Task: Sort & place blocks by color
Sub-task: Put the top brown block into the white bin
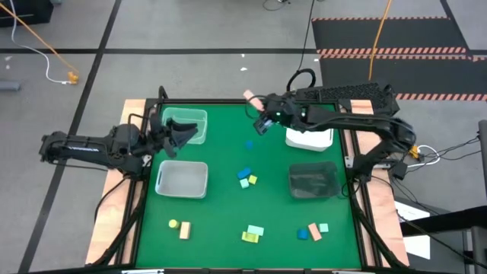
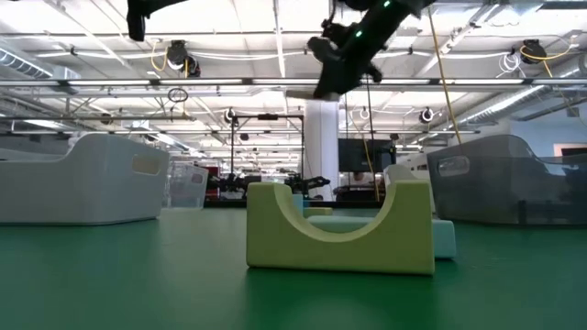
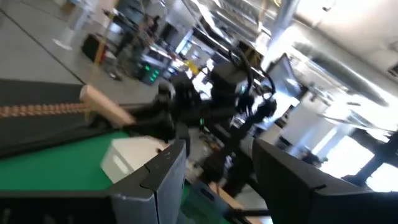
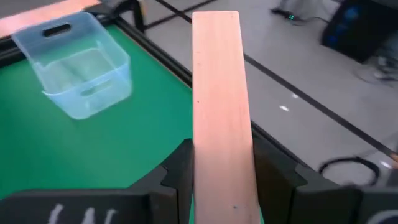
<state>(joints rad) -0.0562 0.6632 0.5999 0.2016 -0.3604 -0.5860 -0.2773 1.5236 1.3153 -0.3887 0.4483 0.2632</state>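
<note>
One tan bar (image 4: 221,112) clamped in right gripper (image 1: 264,122), near table's far edge.

Both arms over the upper part of the green bench (image 1: 228,160)

The right gripper (image 1: 259,103), upper centre, seems to hold a tan wooden bar (image 1: 250,97); the left gripper (image 1: 190,134) hovers beside the clear tray (image 1: 199,116), upper left.

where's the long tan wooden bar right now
The tan wooden bar is clamped in the right gripper, held in the air over the table's far edge, between the clear tray and the white tray.
</note>
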